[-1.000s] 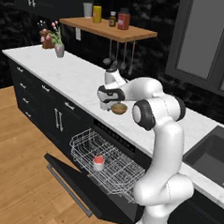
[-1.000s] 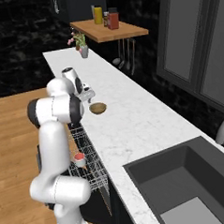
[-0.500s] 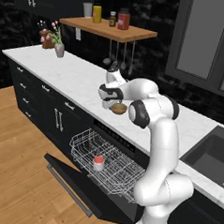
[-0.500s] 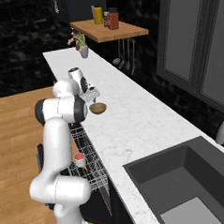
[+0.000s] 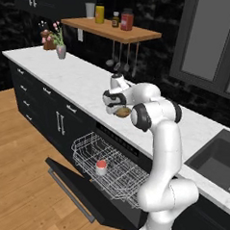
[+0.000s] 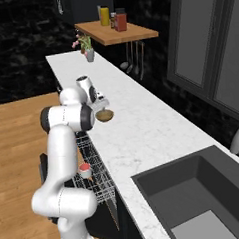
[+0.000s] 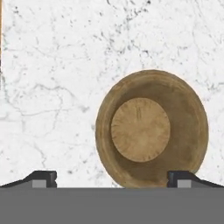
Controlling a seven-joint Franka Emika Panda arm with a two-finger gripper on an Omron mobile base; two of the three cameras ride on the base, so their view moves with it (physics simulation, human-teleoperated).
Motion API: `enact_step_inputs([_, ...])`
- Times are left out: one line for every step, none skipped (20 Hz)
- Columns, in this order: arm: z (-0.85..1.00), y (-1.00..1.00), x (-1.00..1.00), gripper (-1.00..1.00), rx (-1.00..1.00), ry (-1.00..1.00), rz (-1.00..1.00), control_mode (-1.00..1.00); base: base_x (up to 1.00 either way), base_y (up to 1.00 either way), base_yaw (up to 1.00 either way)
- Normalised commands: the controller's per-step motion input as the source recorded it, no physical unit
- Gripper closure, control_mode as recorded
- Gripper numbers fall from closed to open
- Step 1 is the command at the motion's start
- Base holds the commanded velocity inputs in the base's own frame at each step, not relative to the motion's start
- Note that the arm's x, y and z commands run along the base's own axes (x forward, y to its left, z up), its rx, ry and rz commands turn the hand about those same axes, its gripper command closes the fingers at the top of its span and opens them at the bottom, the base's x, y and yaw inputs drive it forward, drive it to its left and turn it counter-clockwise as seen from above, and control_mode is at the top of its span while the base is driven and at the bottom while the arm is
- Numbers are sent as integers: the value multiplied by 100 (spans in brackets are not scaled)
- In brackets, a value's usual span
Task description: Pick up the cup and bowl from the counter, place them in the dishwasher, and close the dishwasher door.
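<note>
The tan wooden bowl (image 5: 123, 111) (image 6: 105, 116) sits on the white marble counter (image 5: 75, 81) near its front edge. My gripper (image 5: 113, 106) (image 6: 100, 105) hangs open just above it, pointing down. In the hand view the bowl (image 7: 151, 129) lies between and ahead of the two dark fingertips (image 7: 43, 178), shifted toward the right one. The white cup (image 5: 101, 166) (image 6: 85, 169) with its red inside stands in the pulled-out white wire rack (image 5: 127, 178) of the dishwasher. The dishwasher door (image 5: 71, 189) lies folded down and open, its grey bar handle toward the floor.
A grey vase of flowers (image 5: 59, 50) stands at the counter's far left. The wooden shelf (image 5: 110, 30) with jars hangs on the wall, utensils beneath it. A dark sink (image 6: 196, 187) lies to the right. Black cabinets (image 5: 35, 107) with short handles flank the dishwasher.
The hand has come down closer to the bowl, its jaws staying open. The bowl and the cup have not moved.
</note>
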Motion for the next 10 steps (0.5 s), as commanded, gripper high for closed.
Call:
enact_step_inputs([-36,0,18,-100,0,-2,0,-100,0,0,0])
enact_step_inputs([-36,0,22,-100,0,-2,0,-100,0,0,0])
enact_step_inputs([-41,0,26,-100,0,-3,1,-100,0,0,0])
enact_step_inputs([-36,-1,26,-100,0,-2,2,-100,0,0,0])
enact_step_inputs([-32,-1,26,-100,0,-1,1,-100,0,0,0])
enact_step_inputs([-27,-1,21,-100,0,0,1,-100,0,0,0])
enact_step_inputs([-24,-7,10,-100,0,0,1,-100,0,0,0])
enact_step_inputs([-24,-9,5,-100,0,0,1,-100,0,0,0])
enact_step_inputs([-25,-11,0,-100,0,0,1,-100,0,0,0])
enact_step_inputs([-27,-15,1,-100,0,0,1,-100,0,0,0])
